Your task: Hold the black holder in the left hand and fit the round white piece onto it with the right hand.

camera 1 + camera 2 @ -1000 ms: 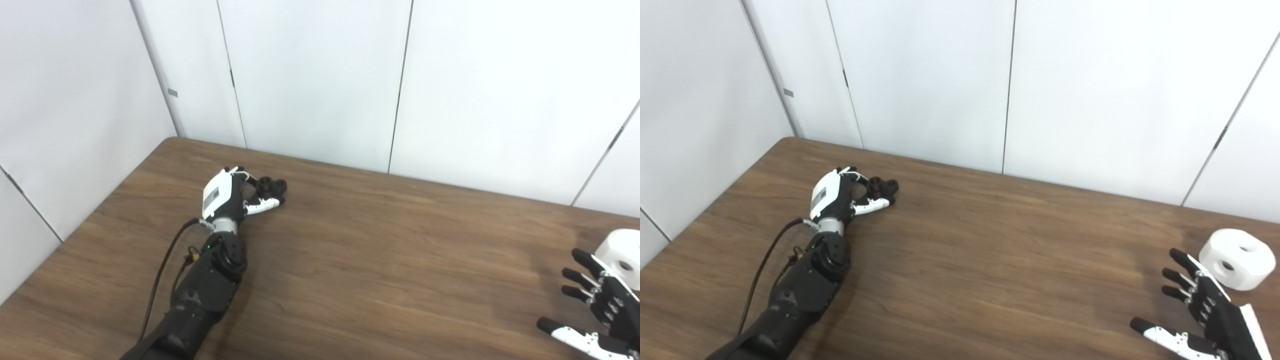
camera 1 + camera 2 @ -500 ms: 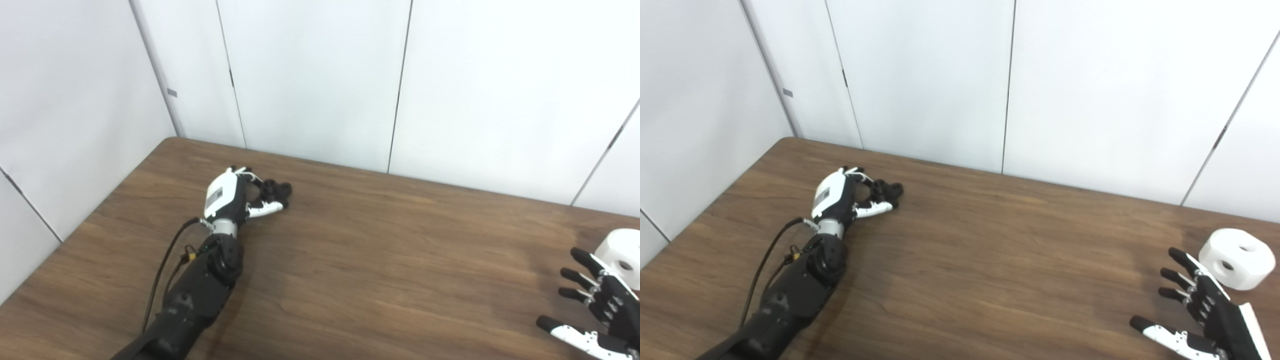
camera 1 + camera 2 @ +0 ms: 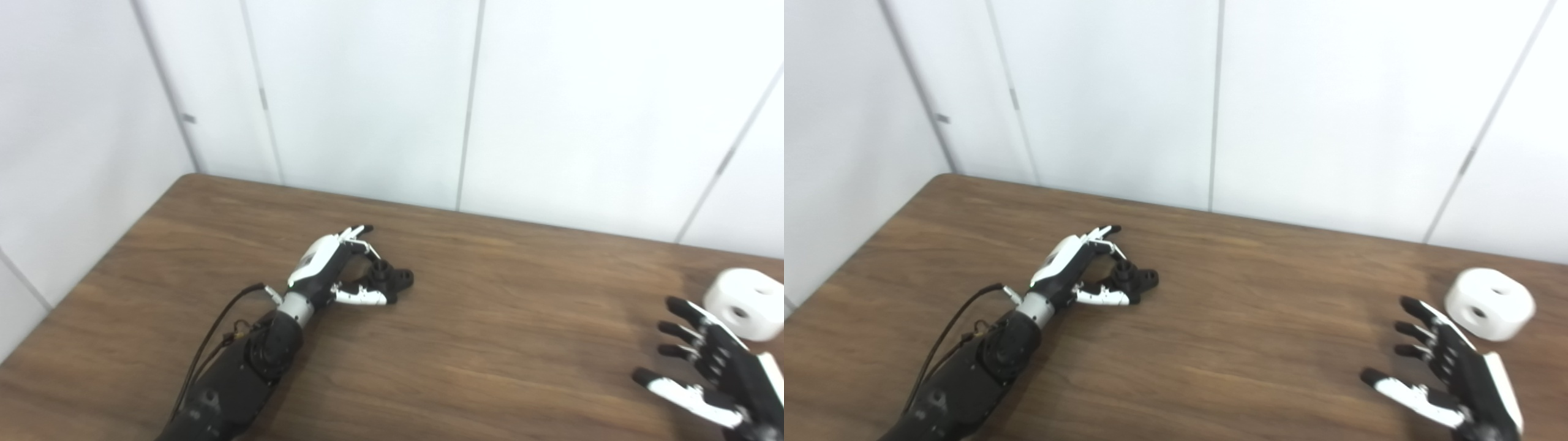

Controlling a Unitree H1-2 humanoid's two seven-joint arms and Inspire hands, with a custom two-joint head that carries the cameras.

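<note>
My left hand is curling around the black holder on the table, fingers partly closed on it. My right hand is hovering open, fingers spread, near the round white piece.

black holder mid-left, round white piece far right
</note>
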